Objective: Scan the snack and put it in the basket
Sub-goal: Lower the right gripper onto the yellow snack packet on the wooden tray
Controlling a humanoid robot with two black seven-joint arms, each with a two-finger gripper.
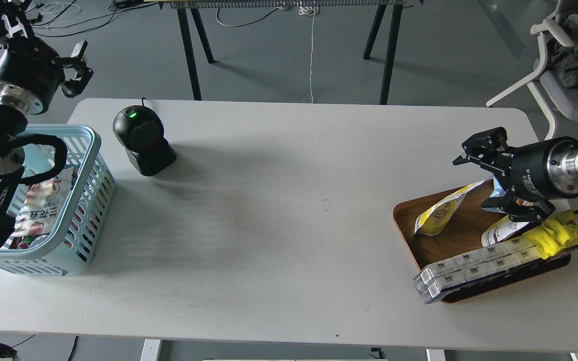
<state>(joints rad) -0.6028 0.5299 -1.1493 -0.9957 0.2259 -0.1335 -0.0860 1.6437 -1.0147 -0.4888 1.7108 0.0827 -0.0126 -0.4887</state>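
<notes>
A grey floor with trailing cables surrounds the white counter point(289, 210), whose broad middle lies bare between a black scanner point(143, 140) and the wooden tray point(404, 220) at the right edge. The snack point(439, 213) leans tilted in the tray, just left of and below the right gripper point(484, 168), whose fingers stand spread and released, not touching it. The left gripper point(76, 67), also spread and empty, hangs beyond the counter's far left corner, behind the basket point(86, 145) at the left edge.
</notes>
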